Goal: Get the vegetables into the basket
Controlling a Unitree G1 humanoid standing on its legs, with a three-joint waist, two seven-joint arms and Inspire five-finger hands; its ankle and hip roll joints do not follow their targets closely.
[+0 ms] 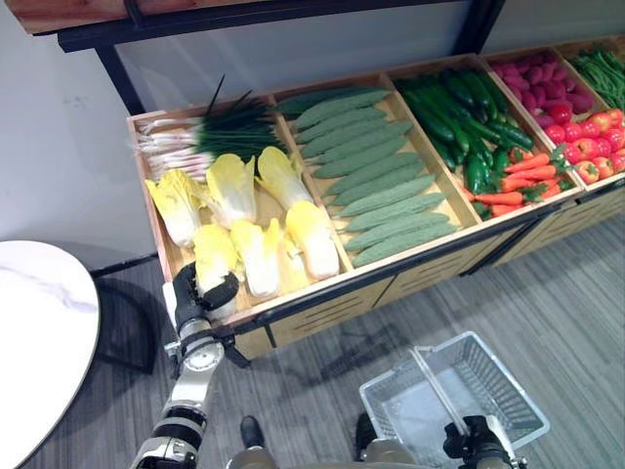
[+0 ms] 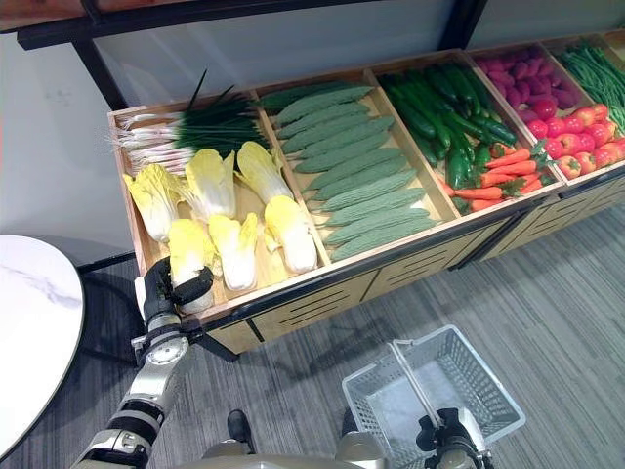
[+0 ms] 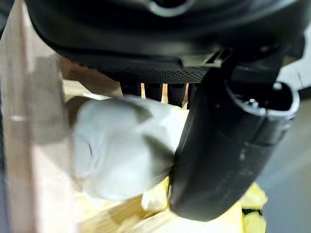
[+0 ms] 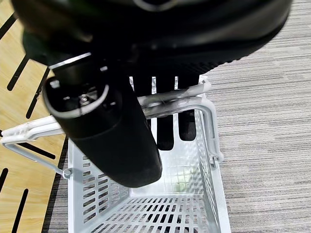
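Presently, the wooden display shelf (image 1: 293,298) serves as ref. point for all positions below.

Left hand (image 1: 200,298): at the shelf's front-left corner, fingers and thumb curled round the base of a napa cabbage (image 1: 214,262). Left wrist view confirms: thumb (image 3: 228,155) across the pale stalk end, fingers (image 3: 155,91) showing behind it. Grip is closing on the cabbage. That cabbage lies in the shelf's leftmost compartment, at its front edge, among other napa cabbages (image 1: 278,220); not lifted clear as far as can be judged.

Right hand (image 2: 444,435): below the shelf, over the floor (image 1: 547,322), wrapped round the handle (image 4: 175,99) of a pale grey plastic basket (image 1: 488,386). Right wrist view: fingers hooked over the handle bar, thumb (image 4: 104,131) on the near side. Closed on handle. Basket hangs in front of the shelf, approx. below the bitter-melon section; interior visible through the mesh walls, contents can't be made out w/ certainty.

Other stock, by compartment from the shelf's left end:
- spring onions (image 1: 200,137) at rear of same compartment as the cabbages
- bitter melons (image 1: 376,176), next compartment
- cucumbers (image 1: 454,107) w/ carrots (image 1: 522,176) at front
- purple veg (image 1: 542,83) and tomatoes (image 1: 586,137)
- green beans (image 1: 605,68) at far right end

A round white table (image 1: 34,342) stands off the shelf's left end, apart from it.
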